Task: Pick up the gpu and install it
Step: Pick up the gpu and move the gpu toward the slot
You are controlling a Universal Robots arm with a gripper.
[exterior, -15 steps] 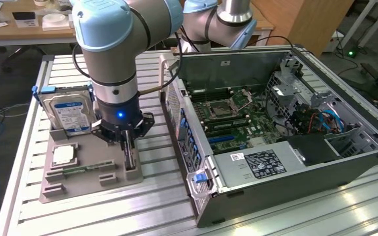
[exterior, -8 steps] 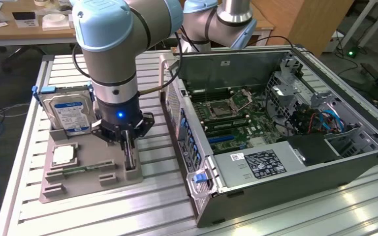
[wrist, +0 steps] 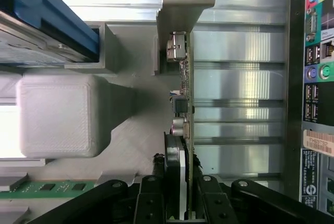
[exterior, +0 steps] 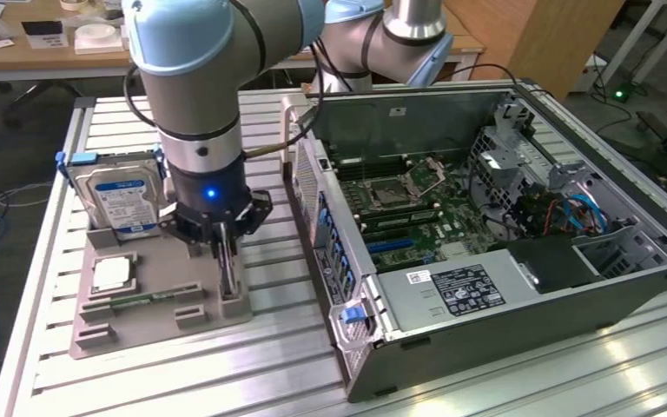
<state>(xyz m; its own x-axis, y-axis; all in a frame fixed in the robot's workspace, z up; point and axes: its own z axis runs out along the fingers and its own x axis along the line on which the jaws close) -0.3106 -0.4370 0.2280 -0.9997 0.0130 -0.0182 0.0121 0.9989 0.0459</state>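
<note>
The gpu (exterior: 232,276) stands on its edge in a slot at the exterior view's right side of the grey holder tray (exterior: 160,334). My gripper (exterior: 223,248) comes straight down on it from above. In the wrist view the gpu (wrist: 183,93) appears edge-on, a thin green board with small parts and a metal bracket at its far end. My gripper (wrist: 180,203) has one black finger (wrist: 156,203) on each side of the card, pressed against it. The card still sits in the tray.
On the tray also stand a silver hard drive (exterior: 122,200) with a blue-white label, a processor chip (exterior: 111,274) and a narrow green memory stick (exterior: 136,300). The open computer case (exterior: 346,261) lies close to the tray's right, motherboard (exterior: 415,208) exposed. Its rear ports (wrist: 315,78) show beside the card.
</note>
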